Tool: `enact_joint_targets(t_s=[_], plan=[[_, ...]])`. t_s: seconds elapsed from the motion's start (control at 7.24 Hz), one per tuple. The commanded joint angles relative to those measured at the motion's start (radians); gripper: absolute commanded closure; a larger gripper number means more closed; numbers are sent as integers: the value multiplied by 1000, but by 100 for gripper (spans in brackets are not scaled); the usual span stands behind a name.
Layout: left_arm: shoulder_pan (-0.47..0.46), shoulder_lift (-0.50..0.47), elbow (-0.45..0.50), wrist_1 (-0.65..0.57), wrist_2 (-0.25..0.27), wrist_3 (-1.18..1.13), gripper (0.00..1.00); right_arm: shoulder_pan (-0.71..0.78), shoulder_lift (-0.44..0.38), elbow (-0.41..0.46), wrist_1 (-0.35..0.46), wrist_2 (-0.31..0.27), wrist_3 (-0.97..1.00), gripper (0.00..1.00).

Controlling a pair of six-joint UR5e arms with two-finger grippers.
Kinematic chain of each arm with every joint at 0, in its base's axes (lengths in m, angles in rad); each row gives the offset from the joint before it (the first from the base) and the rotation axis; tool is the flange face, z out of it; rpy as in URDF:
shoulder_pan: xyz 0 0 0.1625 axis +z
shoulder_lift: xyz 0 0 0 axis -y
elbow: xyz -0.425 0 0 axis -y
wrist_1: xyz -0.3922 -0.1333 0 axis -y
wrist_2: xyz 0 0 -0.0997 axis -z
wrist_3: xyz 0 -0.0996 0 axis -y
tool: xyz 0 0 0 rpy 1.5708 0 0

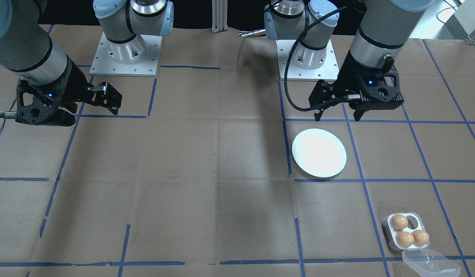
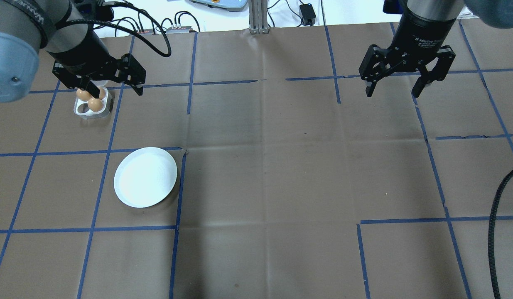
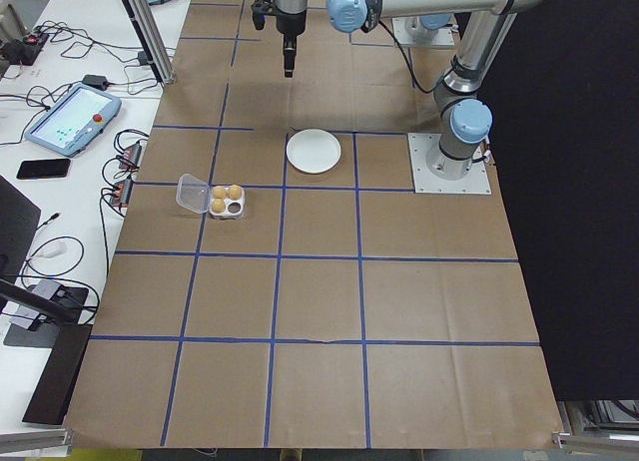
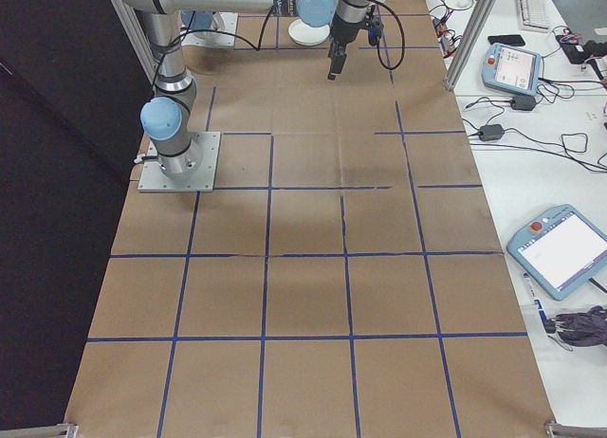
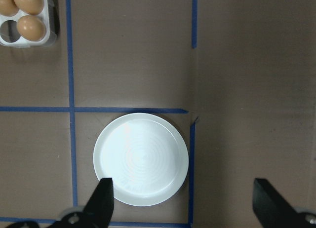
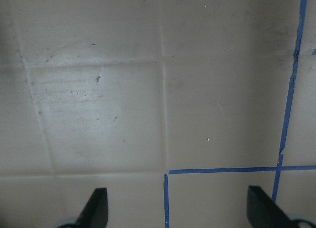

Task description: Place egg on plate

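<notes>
Eggs point(image 1: 399, 222), three brown ones, sit in a clear plastic four-hole egg tray point(image 1: 405, 231) at the near right of the front-facing view, one hole bare, with the tray's loose clear lid point(image 1: 430, 263) lying just beside it, nearer the table edge. Farther in toward the robot, well apart from the tray, the white plate point(image 1: 319, 153) lies flat and bare on the brown paper-covered table point(image 1: 206, 173), inside a square marked out by blue tape lines point(image 1: 325, 180). Beyond the plate, the left gripper point(image 1: 339, 114) hangs above the table with its fingers spread wide and nothing between them; its wrist camera looks straight down on the plate and catches the tray in a corner. Far across the table, the right gripper point(image 2: 394, 89) hovers over bare paper, fingers likewise parted and holding nothing. White lettering on its body reads partly "2F Adaptive"; the remainder is too small to make out in the overhead view.
</notes>
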Motion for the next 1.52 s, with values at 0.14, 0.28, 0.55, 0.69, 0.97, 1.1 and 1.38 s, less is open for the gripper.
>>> enact_joint_targets(t_s=[0.14,0.28,0.55,0.69,0.97,1.1,1.38], plan=[[196,-227,243,-2,-10,159,0,0,0,0,0,0,0,0],[230,-319,335,-5,-12,196,0,0,0,0,0,0,0,0],[253,-448,434,-11,-10,237,0,0,0,0,0,0,0,0],[268,-462,426,-11,-9,286,0,0,0,0,0,0,0,0],[284,-458,333,3,-6,284,0,0,0,0,0,-1,0,0],[284,-462,277,88,-6,288,1,0,0,0,0,0,0,0],[284,-482,169,243,-6,288,1,0,0,0,0,0,0,0]])
